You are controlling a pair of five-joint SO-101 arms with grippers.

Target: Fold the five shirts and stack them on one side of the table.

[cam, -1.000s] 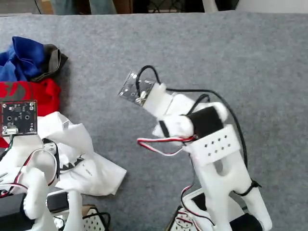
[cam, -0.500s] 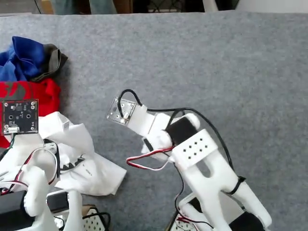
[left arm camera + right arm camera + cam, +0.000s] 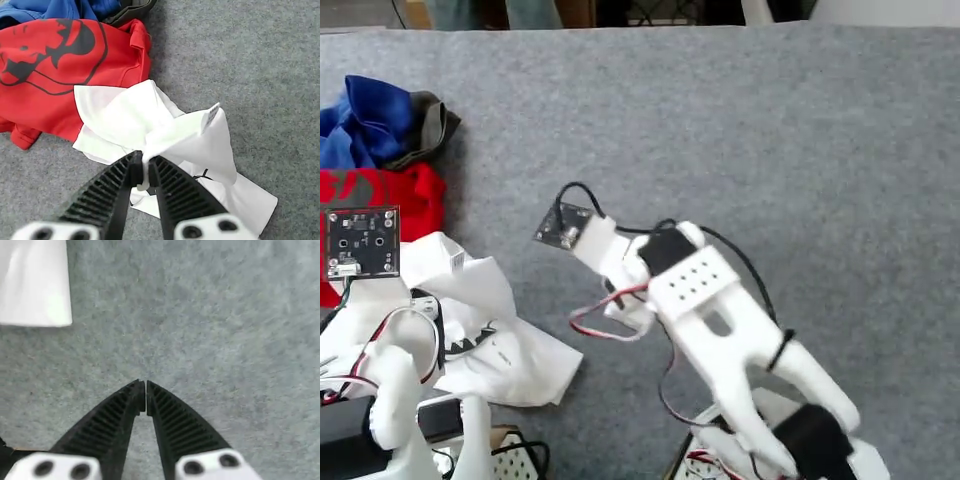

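Note:
A white shirt [image 3: 490, 325] lies crumpled at the front left of the grey table, partly over a red shirt [image 3: 405, 195] with a black print. Behind them, a blue shirt [image 3: 365, 125] and a dark shirt [image 3: 435, 120] are bunched together. My left gripper [image 3: 142, 170] is shut on a raised fold of the white shirt [image 3: 165, 127], with the red shirt [image 3: 55, 60] just beyond it. My right gripper [image 3: 145, 387] is shut with nothing in it, low over bare table. A corner of the white shirt [image 3: 35, 285] lies a short way from it.
The grey felt table [image 3: 800, 140] stretches free to the back and right. The right arm [image 3: 700, 300] crosses the middle, its wrist near the white shirt's edge. The left arm's base [image 3: 380, 400] stands at the front left corner.
The right arm has swung left and toward the table's front, bringing its wrist closer to the white shirt. The left arm and the shirts have stayed put.

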